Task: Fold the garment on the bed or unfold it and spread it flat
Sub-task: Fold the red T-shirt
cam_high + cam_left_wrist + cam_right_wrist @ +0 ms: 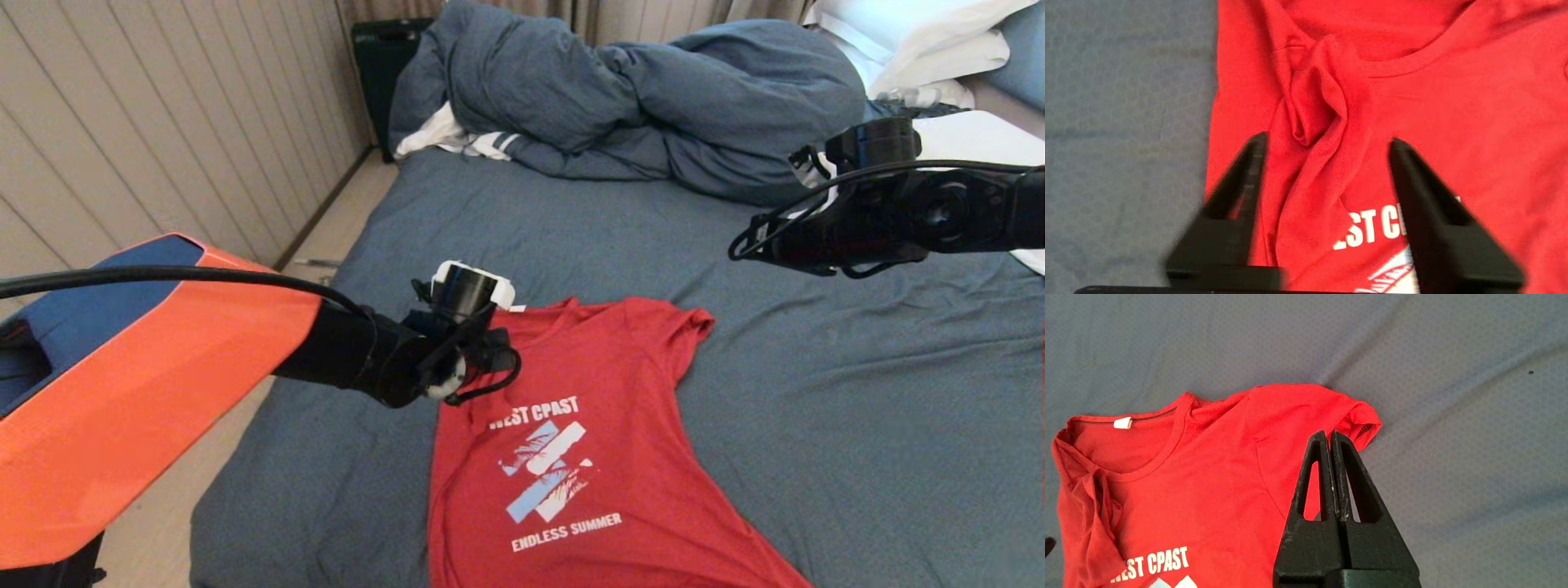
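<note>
Wrinkled blue-grey sheet covers the bed [857, 392], with a bunched duvet [637, 90] across the upper centre of the head view and white pillows [922, 33] at the upper right. The garment [588, 441], a red T-shirt, lies print-up at the lower centre of that view, its collar toward the duvet and its hem running off the bottom edge. One shoulder, under the left gripper [1327, 141], is crumpled into a raised fold beside the neckline; the opposite sleeve [1359, 416] lies nearly flat. The left gripper hangs just above that fold, fingers [1237, 204] parted about halfway, holding nothing. The right gripper [1329, 435] sits at the right of the head view, over bare sheet, fingers pressed together and empty. Handling judgement: the knit is light, limp and stretchy, so it will sag and drag on the sheet rather than hold shape. Recommended hold points are the bunched shoulder seam or the sleeve hem, pinching both layers.
</note>
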Available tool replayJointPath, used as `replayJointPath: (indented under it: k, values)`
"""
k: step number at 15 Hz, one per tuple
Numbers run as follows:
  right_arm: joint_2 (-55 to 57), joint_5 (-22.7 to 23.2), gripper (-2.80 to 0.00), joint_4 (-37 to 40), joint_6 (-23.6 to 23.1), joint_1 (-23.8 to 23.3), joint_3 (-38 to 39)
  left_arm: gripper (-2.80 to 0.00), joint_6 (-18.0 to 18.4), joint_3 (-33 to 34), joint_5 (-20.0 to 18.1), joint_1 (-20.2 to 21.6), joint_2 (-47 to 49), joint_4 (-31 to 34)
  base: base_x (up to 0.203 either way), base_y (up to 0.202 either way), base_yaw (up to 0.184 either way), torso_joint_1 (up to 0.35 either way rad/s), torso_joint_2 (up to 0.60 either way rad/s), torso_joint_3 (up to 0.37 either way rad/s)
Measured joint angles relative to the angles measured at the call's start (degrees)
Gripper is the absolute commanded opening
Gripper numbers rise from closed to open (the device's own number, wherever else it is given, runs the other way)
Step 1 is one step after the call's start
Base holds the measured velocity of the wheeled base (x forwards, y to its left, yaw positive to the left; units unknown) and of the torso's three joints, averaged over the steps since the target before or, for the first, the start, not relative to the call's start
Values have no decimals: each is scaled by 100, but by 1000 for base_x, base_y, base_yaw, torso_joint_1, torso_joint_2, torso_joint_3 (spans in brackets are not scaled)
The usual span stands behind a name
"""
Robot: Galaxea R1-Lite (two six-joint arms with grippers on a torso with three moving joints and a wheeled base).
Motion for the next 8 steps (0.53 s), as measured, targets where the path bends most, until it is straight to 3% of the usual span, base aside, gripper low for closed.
replayJointPath:
  k: [5, 8]
  values:
    - [229, -31, -280, -11, -2, -20, -74, -280, -67, 544, -177, 455, -334, -13, 0, 0, 0, 0, 0, 0]
    - [671, -62, -280, 6, -5, -6, -182, -280, -112, 1313, -509, 1035, -977, -268, 0, 0, 0, 0, 0, 0]
